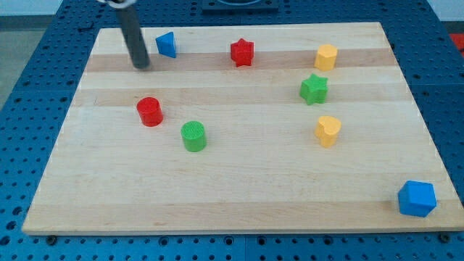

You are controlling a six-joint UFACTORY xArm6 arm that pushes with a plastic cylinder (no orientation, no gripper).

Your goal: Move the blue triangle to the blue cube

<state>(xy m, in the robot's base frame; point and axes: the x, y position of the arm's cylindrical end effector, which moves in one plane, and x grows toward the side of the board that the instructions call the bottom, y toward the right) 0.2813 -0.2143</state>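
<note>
In the camera view, a pale wooden counter (239, 188) lies on a blue perforated surface (29, 87), and small coloured blocks are scattered over it. My tip (141, 65) comes down from the view's top left as a dark straight rod and meets the wood near the counter's top-left corner. There are no fingers on this arm to be spread or pressed together, only the rod, and it holds nothing. The blue triangle (167, 45) sits just to the view's right of my tip and slightly higher, close beside the rod but with a thin strip of bare wood showing between them, so they look apart. The blue cube (417, 199) is at the opposite corner, at the view's bottom right, close to the counter's edge and well apart from the triangle. Along the top, a red star (242, 52) stands to the right of the blue triangle, and a yellow block (325, 56) further right; its exact shape is hard to make out. Below that yellow block are a green star (314, 88) and then a second yellow block (328, 130). Below my tip stand a red cylinder (149, 112) and, down to its right, a green cylinder (193, 136).
</note>
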